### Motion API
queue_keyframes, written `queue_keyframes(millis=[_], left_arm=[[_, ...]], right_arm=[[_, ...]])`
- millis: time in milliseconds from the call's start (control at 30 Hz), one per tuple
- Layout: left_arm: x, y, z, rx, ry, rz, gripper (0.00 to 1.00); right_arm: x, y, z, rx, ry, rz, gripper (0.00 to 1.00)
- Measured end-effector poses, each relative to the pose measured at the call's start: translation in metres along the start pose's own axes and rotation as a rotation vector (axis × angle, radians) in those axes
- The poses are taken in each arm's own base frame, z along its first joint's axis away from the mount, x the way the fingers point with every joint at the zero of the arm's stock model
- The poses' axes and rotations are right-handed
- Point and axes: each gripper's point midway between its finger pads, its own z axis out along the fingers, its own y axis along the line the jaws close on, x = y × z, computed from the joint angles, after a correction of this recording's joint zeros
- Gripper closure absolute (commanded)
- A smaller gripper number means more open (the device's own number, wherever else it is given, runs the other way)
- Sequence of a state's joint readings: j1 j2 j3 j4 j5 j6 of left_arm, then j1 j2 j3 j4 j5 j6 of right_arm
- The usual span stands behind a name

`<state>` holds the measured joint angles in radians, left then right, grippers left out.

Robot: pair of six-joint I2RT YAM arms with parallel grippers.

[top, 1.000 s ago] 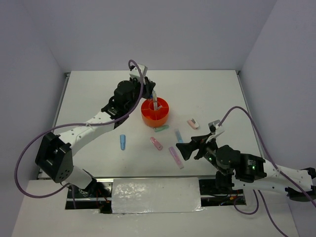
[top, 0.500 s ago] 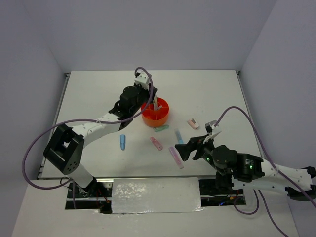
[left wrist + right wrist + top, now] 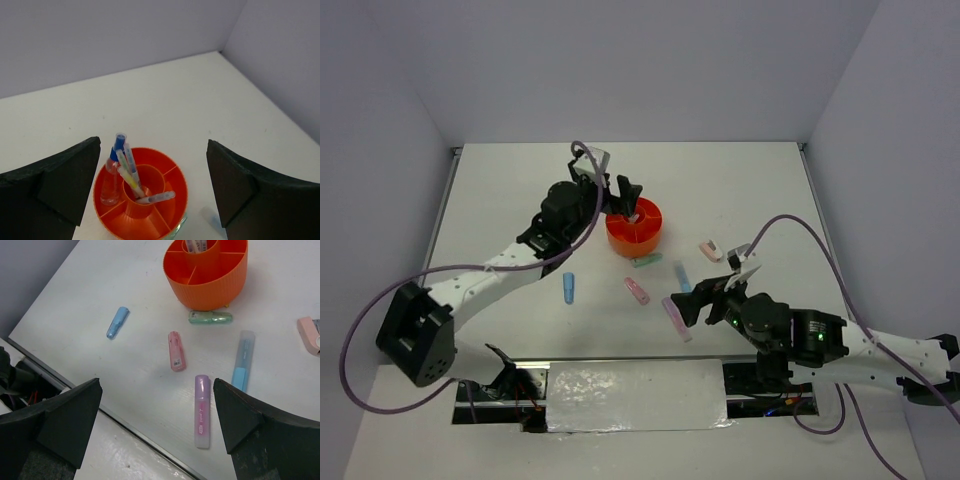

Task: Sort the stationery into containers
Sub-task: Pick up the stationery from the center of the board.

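The orange container (image 3: 633, 227) stands mid-table. In the left wrist view, several thin pens (image 3: 127, 170) lean in the central cup of the container (image 3: 115, 220), and a clear blue-capped marker (image 3: 111, 175) stands in an outer compartment. My left gripper (image 3: 618, 192) hangs open and empty just above it. Loose on the table lie a blue marker (image 3: 568, 288), a pink marker (image 3: 637, 291), a purple-pink marker (image 3: 202, 411), a light-blue marker (image 3: 243, 361), a green marker (image 3: 210, 317) and a pink-white eraser (image 3: 310, 335). My right gripper (image 3: 157, 385) is open above the purple-pink marker.
The table's near edge (image 3: 620, 358) runs just in front of the purple-pink marker, with a shiny panel (image 3: 635, 393) below it. Grey walls close the table on the left, back and right. The green marker lies against the container's base.
My left gripper has opened and let go of the pen it held upright over the container; the pen now rests inside. The right gripper has crept slightly left.
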<state>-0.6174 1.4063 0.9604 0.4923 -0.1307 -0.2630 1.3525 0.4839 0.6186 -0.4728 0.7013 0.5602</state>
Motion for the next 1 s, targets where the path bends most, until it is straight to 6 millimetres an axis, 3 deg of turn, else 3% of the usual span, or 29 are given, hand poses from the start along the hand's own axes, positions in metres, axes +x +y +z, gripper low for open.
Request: queue_keyframes(millis=[133,233,333,467,600,700,867,1000], left_arm=[[-0.056,-0.007,-0.028,-0.023,-0.046,-0.063,0.01],[-0.089,-0.007,-0.059,-0.066,-0.024,-0.131,0.01],[-0.103,0.000,-0.099,-0.129,0.028,-0.189,0.01],[-0.081,0.023,-0.157,-0.247,0.131,-0.219,0.01],[-0.044,0.041,-0.212,-0.296,0.211,-0.179,0.01],[-0.018,0.051,-0.240,-0.294,0.224,-0.143,0.01],[0.020,0.056,-0.255,-0.283,0.260,-0.134,0.01],[0.026,0.053,-0.253,-0.262,0.281,-0.135,0.01]], right_arm=[[0.008,-0.001,0.008,0.034,0.022,-0.023,0.00],[0.029,-0.004,0.023,0.095,0.090,-0.074,0.00],[0.052,-0.015,0.048,0.173,0.201,-0.120,0.04],[0.084,-0.031,0.080,0.239,0.367,-0.159,0.06],[0.115,-0.021,0.101,0.188,0.504,-0.238,0.10],[0.130,-0.012,0.117,0.158,0.566,-0.292,0.11],[0.143,-0.003,0.148,0.127,0.601,-0.366,0.14],[0.156,-0.007,0.162,0.111,0.637,-0.404,0.19]])
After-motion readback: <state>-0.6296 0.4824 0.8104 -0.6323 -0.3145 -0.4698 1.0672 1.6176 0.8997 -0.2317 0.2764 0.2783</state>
